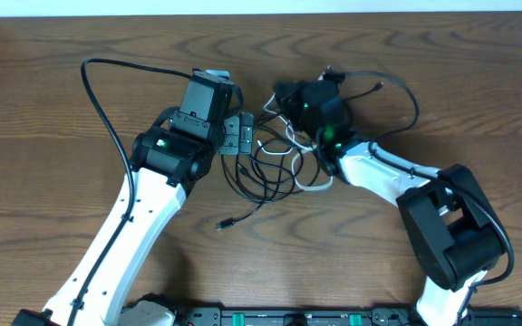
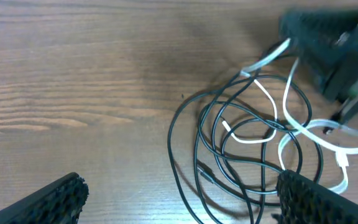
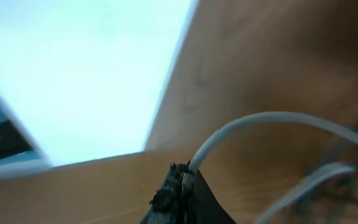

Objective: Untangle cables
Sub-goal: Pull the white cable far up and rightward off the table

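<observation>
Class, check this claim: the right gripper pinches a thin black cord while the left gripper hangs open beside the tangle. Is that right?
No: the right gripper pinches the thin white cord, not a black one, as the right wrist view shows. The left gripper does hang open beside the tangle of cords.

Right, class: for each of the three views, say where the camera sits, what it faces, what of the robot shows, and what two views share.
Overhead: fixed above the table, looking straight down; left gripper and right gripper both show.
Left wrist: behind the left gripper's open fingers, facing down at black cables and white cable.
Right wrist: low, tilted along the table; the right gripper pinches the white cable.
Shared: overhead and left wrist both show the black cables and white cable looped together.
</observation>
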`<state>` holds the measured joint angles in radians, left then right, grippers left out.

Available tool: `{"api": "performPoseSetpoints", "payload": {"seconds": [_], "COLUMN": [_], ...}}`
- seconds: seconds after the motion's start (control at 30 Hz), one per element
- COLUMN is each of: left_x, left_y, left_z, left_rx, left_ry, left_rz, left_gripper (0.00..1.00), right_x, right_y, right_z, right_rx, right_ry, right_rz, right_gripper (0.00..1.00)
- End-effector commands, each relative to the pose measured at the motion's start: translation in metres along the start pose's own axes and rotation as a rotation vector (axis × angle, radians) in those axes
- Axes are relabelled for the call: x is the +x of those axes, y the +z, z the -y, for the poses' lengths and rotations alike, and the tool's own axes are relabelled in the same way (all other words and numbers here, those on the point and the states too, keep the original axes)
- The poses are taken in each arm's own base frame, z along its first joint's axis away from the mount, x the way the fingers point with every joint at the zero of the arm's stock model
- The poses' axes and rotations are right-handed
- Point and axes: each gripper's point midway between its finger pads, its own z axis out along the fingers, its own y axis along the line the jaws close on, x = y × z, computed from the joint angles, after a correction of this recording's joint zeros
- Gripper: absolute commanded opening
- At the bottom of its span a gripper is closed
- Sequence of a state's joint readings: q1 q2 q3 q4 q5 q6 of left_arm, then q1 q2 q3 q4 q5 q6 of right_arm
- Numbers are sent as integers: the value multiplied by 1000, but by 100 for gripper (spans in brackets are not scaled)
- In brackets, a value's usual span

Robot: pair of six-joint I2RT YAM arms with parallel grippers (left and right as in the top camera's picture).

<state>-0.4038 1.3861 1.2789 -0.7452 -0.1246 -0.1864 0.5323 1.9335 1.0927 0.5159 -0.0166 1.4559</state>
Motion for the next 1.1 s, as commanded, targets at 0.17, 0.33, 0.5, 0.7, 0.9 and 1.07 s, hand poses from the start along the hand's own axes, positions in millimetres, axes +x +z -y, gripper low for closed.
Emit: {"api": "performPoseSetpoints", "payload": {"seconds": [0.17, 0.33, 0.5, 0.7, 0.9, 1.07], "left_x": [1, 1, 1, 1, 1, 1], "left_y": [2, 2, 2, 2, 2, 2], "left_z": [0, 0, 0, 0, 0, 0], "left_rx": [1, 1, 1, 1, 1, 1], "left_ry": [-4, -4, -4, -3, -4, -3], "left_rz": [-10, -10, -10, -10, -10, -10], "left_gripper": [98, 98, 98, 98, 98, 98], "right_x": [-37, -65, -87, -106, -121, -128], "right_y": [-12, -33, -59, -83, -108, -127], "right_z": [-67, -108, -142, -179, -232, -276], "right_rx": [-290, -466, -548, -550, -505, -504], "right_ry": [43, 80, 53, -43, -181, -247], "right_rz": [-4, 29, 78, 137, 189, 202], "right_gripper": [1, 1, 1, 1, 1, 1]}}
